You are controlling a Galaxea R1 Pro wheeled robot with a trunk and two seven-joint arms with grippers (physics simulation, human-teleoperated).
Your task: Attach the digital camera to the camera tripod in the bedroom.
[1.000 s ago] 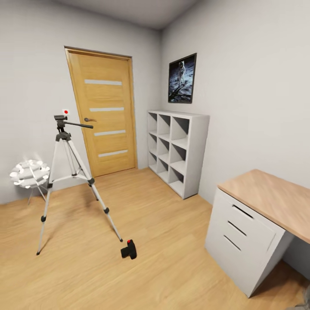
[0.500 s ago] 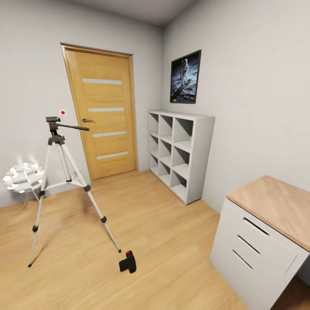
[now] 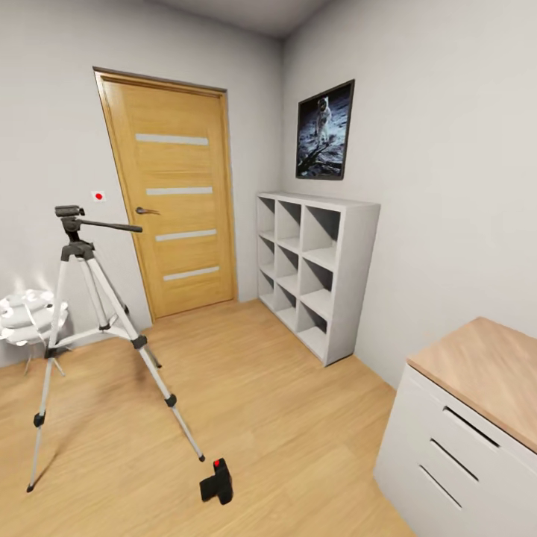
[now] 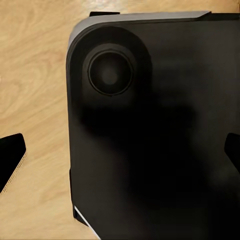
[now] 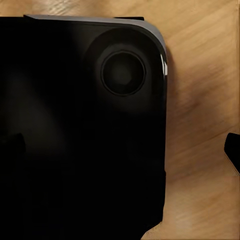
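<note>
While your head camera looks into the bedroom, the camera tripod [image 3: 82, 313] stands on the wood plank floor [image 3: 283, 418] at the left of that view, upright on its three spread legs, with its pan handle pointing toward the oak door [image 3: 173, 201]. The digital camera [image 3: 217, 482] lies on the floor just beside the foot of the nearest tripod leg, apart from the tripod head, and its red dot faces up. A small white lamp [image 3: 26, 317] is behind the tripod near the wall. The white cube shelves [image 3: 317, 272] stand against the right wall under a framed picture [image 3: 324, 130], and a white drawer cabinet [image 3: 455, 447] with a wooden top is in the right near corner.

In your left wrist view, the left gripper [image 4: 125, 155] has two dark fingertips [image 4: 11, 156] at opposite edges of the picture, so its jaws are spread wide with nothing between them; a black part of the robot body [image 4: 160, 130] and the floor lie beyond them. In your right wrist view, one tip of the right gripper [image 5: 120, 147] is clear at one edge and the other tip is lost against the black body, so I cannot tell the state of these jaws
</note>
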